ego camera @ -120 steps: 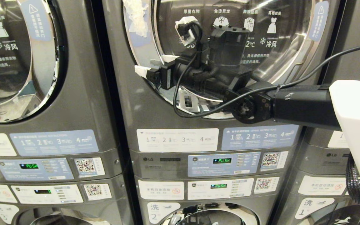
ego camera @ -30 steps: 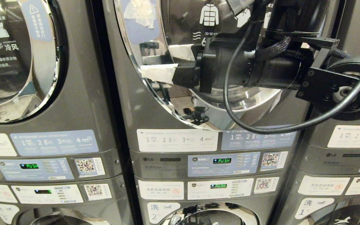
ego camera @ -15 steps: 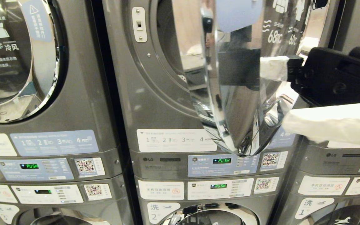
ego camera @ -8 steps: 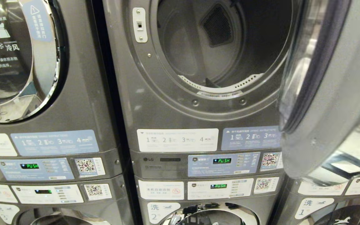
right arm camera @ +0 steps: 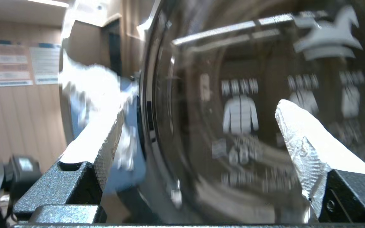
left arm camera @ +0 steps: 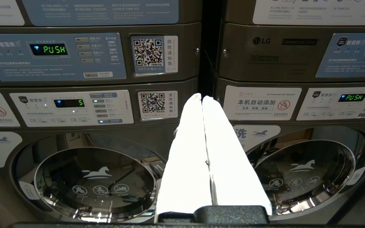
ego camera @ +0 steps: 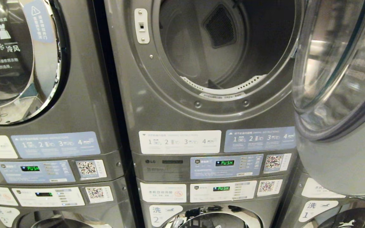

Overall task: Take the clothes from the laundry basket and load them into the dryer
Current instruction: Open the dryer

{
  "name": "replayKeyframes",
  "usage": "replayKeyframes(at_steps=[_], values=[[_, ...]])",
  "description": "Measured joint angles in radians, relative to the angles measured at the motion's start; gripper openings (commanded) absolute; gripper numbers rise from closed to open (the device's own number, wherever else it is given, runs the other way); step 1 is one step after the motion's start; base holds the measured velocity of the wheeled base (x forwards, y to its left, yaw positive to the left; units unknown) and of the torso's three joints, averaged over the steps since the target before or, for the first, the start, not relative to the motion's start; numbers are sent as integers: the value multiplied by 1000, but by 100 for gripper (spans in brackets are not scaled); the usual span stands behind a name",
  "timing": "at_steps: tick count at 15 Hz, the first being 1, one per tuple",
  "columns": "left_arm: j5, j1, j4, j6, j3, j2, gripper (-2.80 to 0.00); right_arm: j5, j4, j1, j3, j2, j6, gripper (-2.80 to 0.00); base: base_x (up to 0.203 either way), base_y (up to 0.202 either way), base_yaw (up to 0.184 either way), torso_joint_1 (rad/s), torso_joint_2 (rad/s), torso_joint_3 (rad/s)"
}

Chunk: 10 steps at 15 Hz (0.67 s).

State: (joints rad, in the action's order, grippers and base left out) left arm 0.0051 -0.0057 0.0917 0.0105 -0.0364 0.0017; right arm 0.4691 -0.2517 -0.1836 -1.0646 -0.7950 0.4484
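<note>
The dryer (ego camera: 157, 104) fills the middle of the head view. Its round glass door (ego camera: 337, 79) is swung wide open to the right, and the drum (ego camera: 195, 53) shows bare grey metal with nothing in it. Neither arm appears in the head view. In the right wrist view my right gripper (right arm camera: 200, 106) is open, its white-taped fingers (right arm camera: 299, 133) far apart on either side of the door's chrome rim (right arm camera: 150, 95). My left gripper (left arm camera: 201, 97) is parked low and shut, pointing at the gap between two washers. The laundry basket and the clothes are out of view.
A same-looking dryer (ego camera: 11, 60) with a closed door stands to the left. Washers with horse emblems (left arm camera: 97, 172) sit below, under control panels showing PUSH (ego camera: 225, 163). The open door covers the stack on the right. A wood-panelled wall (right arm camera: 11, 120) lies beyond the door.
The dryer door has swung from shut to wide open on the right, baring the drum. My right arm has left the head view.
</note>
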Motion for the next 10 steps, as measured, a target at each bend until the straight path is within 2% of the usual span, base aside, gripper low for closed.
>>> replayKeyframes(at_steps=[2,3,7,9,10], values=[[0,0,0,0,0,0,-280,-85,126,6,78,124,0,0,0,0,0,0,0,0],[0,0,0,0,0,0,-280,-168,234,11,109,179,-1,0,0,0,0,0,0,0],[0,0,0,0,0,0,-280,-610,689,44,268,318,9,0,0,0,0,0,0,0],[0,0,0,0,0,0,-280,-755,803,64,400,389,14,0,0,0,0,0,0,0],[0,0,0,0,0,0,-280,-785,821,72,467,426,12,-280,0,0,0,0,0,0]])
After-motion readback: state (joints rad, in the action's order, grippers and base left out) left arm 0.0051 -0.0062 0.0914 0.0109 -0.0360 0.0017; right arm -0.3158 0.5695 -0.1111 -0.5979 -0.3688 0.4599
